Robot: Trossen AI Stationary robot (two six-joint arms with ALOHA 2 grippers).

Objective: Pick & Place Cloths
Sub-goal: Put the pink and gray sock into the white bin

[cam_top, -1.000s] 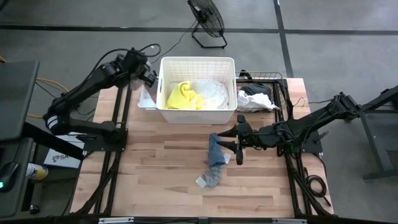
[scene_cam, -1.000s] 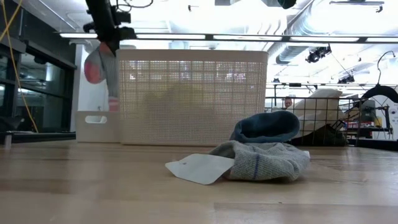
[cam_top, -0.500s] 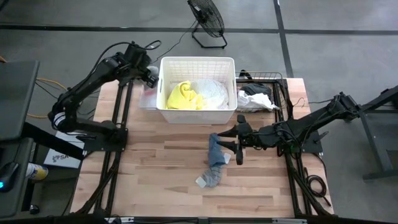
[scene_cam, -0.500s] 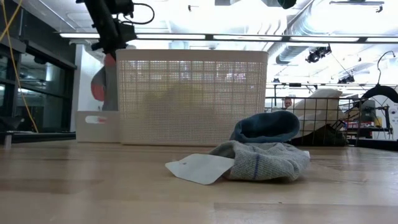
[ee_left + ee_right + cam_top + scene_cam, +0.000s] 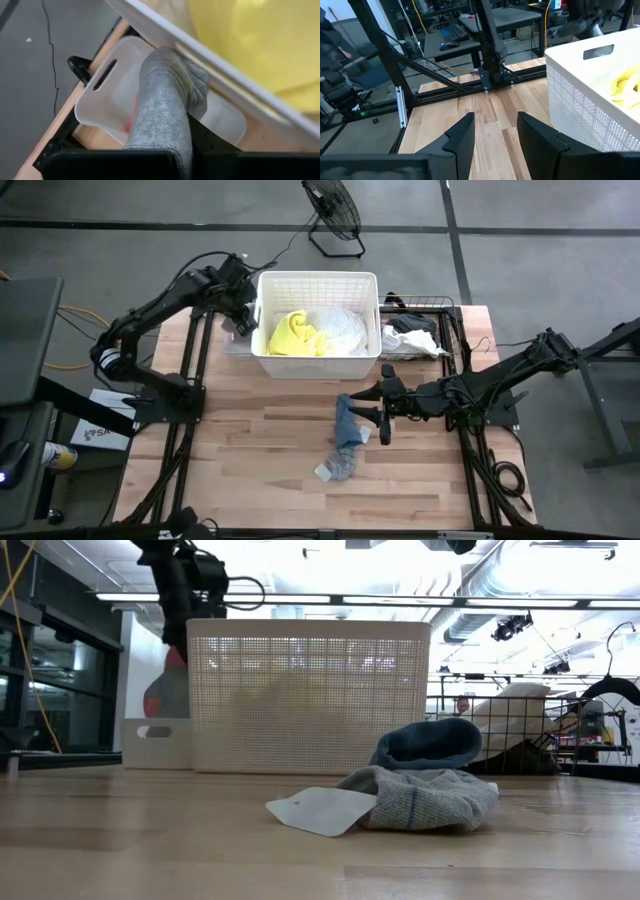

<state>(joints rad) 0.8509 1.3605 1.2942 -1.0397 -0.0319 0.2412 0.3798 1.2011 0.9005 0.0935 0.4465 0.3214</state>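
My left gripper [image 5: 243, 308] [image 5: 186, 602] is above the table's far left, beside the white slatted basket [image 5: 318, 358] [image 5: 310, 690], and is shut on a grey cloth with a pink patch [image 5: 167, 107] [image 5: 165, 690]. A yellow cloth [image 5: 295, 335] and a white cloth [image 5: 343, 328] lie inside the basket. A blue-grey cloth [image 5: 347, 438] [image 5: 425, 785] with a white tag [image 5: 320, 810] lies crumpled on the table's middle. My right gripper [image 5: 381, 415] [image 5: 495, 132] is open and sits well above the table, just right of that cloth. My left gripper pinches the grey cloth [image 5: 165, 135] between its two fingers; the gripper body hides the exact spot. The cloth is lifted clear of the table and hangs below the fingers over the small white bin [image 5: 112, 97]. Its free end [image 5: 192, 82] hangs below the basket's left rim.
A small white bin [image 5: 236, 340] [image 5: 155, 740] stands against the basket's left wall. A wire basket [image 5: 425, 330] right of the slatted basket holds black and white cloths. The near half of the table [image 5: 260, 480] is bare wood except for the blue-grey cloth. A fan [image 5: 333, 210] stands on the floor beyond.
My left gripper has moved toward the table's right, up to the basket's left wall, turning as it went and keeping the grey cloth. The hanging cloth now sits lower beside that wall. The right arm and the blue-grey cloth have kept still.
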